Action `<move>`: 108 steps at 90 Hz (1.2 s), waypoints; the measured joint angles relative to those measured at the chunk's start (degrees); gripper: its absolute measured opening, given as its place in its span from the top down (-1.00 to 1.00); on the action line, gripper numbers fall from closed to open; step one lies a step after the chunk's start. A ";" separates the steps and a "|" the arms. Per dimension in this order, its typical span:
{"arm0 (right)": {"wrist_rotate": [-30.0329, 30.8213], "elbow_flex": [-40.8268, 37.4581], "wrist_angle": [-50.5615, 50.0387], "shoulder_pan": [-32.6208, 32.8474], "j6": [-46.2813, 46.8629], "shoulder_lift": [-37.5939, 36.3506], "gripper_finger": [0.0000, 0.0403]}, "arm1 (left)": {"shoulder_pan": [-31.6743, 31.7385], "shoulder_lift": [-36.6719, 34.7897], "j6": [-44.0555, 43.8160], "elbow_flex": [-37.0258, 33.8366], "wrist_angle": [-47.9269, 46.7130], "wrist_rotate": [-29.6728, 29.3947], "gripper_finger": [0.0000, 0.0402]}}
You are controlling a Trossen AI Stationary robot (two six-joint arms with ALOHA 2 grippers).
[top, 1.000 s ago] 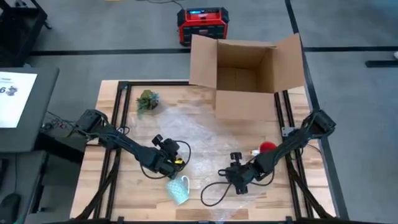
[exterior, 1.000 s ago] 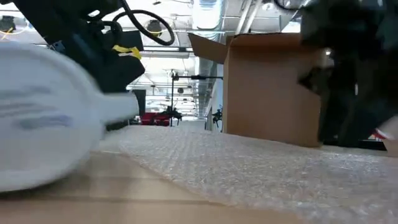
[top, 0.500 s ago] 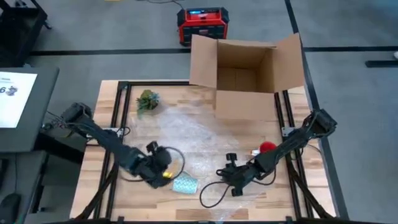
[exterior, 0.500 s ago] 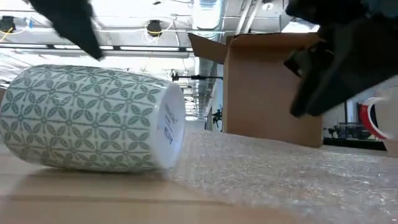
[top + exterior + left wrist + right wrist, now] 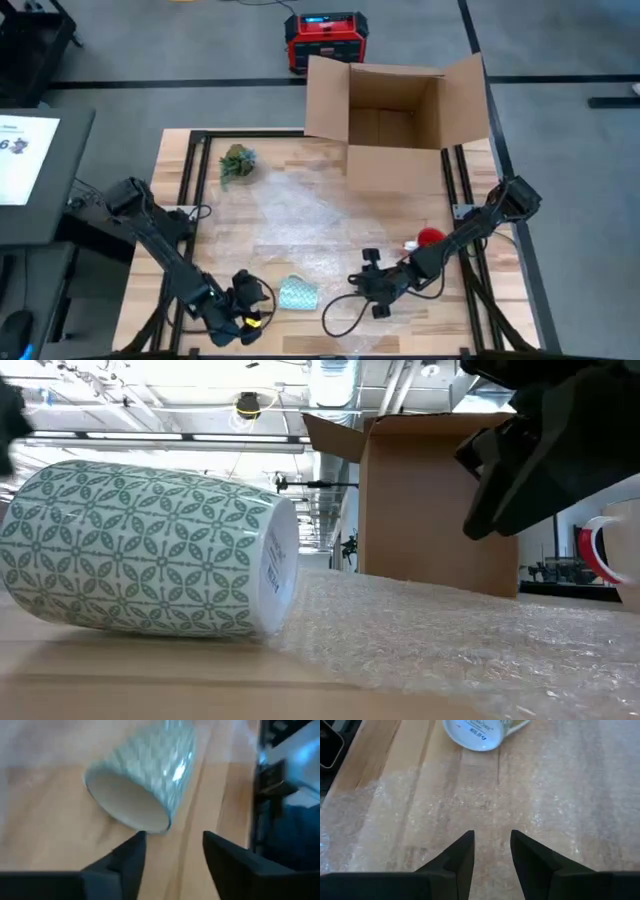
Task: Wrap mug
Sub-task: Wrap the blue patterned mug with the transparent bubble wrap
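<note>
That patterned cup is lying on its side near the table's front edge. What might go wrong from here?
The patterned mug lies on its side at the edge of the bubble wrap, close to the table front, so a nudge might roll it off. The left gripper, open and empty, sits to the left of it; a clumsy approach could push it away. The red mug beside the right arm could get knocked as the right gripper works.

The mug (image 5: 479, 731) lies on its side, and its white base carries dark print, but the letters are too small and blurred to read in the low view. At the far left, off the table, a white sheet (image 5: 22, 155) shows a dark "6" at its left edge.
</note>
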 joint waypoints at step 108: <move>0.31 -0.02 -6.01 7.09 7.61 -9.43 0.41 | 19.12 6.34 41.98 21.77 6.92 2.88 0.99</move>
